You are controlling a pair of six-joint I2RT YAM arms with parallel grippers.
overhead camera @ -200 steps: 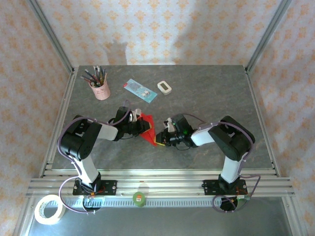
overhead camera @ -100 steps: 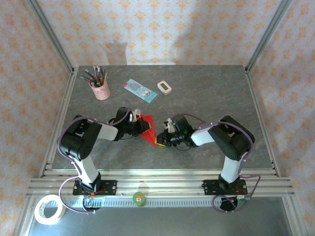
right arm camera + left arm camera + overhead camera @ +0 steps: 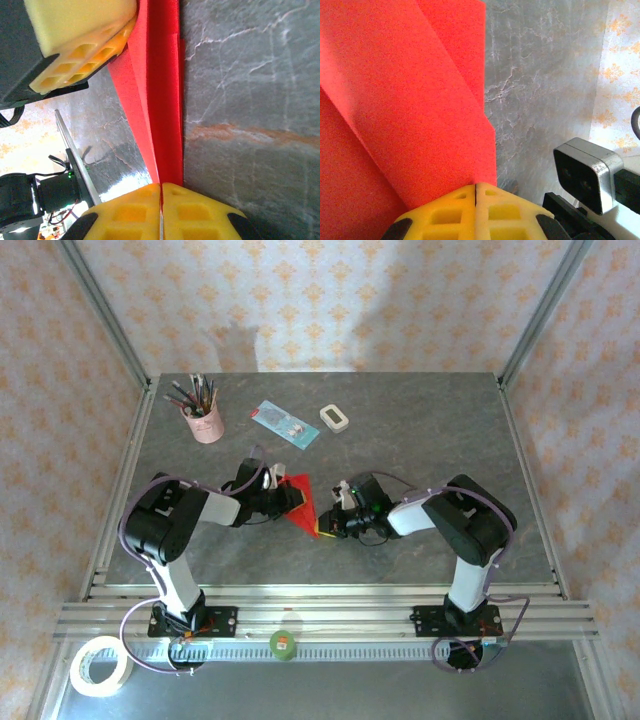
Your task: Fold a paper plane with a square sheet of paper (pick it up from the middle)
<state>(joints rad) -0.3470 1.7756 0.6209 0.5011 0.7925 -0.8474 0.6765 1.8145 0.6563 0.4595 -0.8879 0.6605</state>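
The folded red paper (image 3: 305, 502) was just 7 o'clock of the desk (image 3: 430, 430) centre. The left gripper's closed tips were on it near its 3 o'clock edge and the right gripper (image 3: 328, 523) clenched its 5 o'clock tip.

Bright, even light; soft shadows on the back wall (image 3: 330, 300); close-ups slightly grainy.
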